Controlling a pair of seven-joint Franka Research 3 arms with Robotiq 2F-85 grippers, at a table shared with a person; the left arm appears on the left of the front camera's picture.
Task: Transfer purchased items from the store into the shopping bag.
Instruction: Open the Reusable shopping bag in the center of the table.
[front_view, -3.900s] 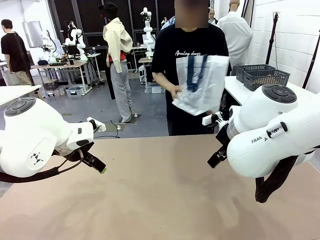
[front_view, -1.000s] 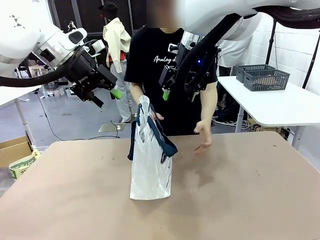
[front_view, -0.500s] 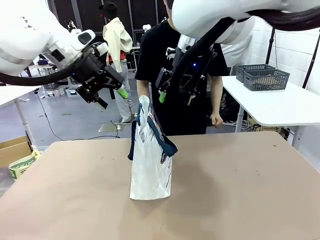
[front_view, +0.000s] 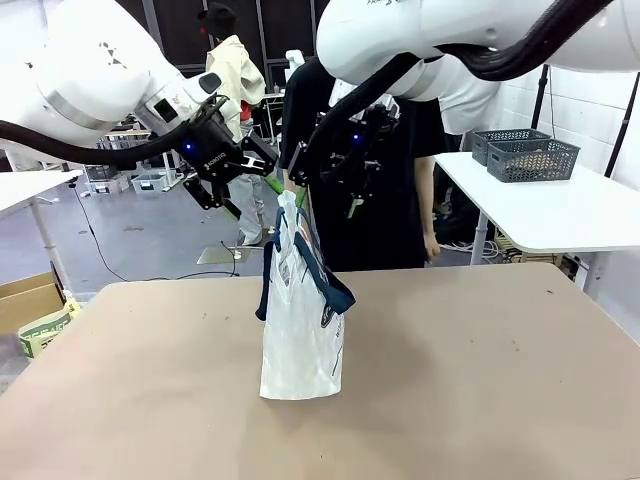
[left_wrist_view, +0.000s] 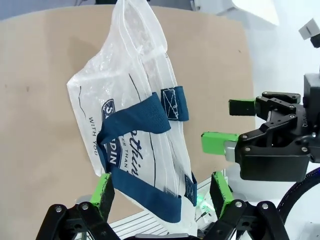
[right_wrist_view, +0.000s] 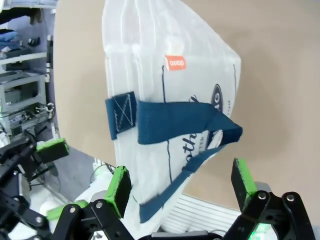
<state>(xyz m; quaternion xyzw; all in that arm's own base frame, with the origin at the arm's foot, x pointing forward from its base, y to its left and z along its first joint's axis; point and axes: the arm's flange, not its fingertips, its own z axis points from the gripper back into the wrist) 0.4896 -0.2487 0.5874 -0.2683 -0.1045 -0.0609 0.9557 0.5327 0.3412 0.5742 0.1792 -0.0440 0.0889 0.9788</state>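
Progress is small, as I judge it: the shopping bag (front_view: 300, 330) stands upright near the middle of the brown counter (front_view: 480, 380), but no purchased items are seen on the counter or in a gripper. If something already lies inside the bag, I cannot tell through the cloudy plastic. So the loading seems not yet begun, and the whole transfer is left.

The left gripper (left_wrist_view: 161, 192) and the right gripper (right_wrist_view: 181, 180) both hang just above the top of the bag, one at each side, pointing down at it. Both are spread wide and hold nothing. The top of the bag looks flat and pinched together, and its blue straps (right_wrist_view: 175, 122) droop over the side, so I think the mouth must be opened first.

In the way: the two grippers are very near each other, and a person (front_view: 390, 235) stands close behind the bag. Two dark baskets (front_view: 525, 155) sit on a white counter (front_view: 560, 215) well apart at the right.
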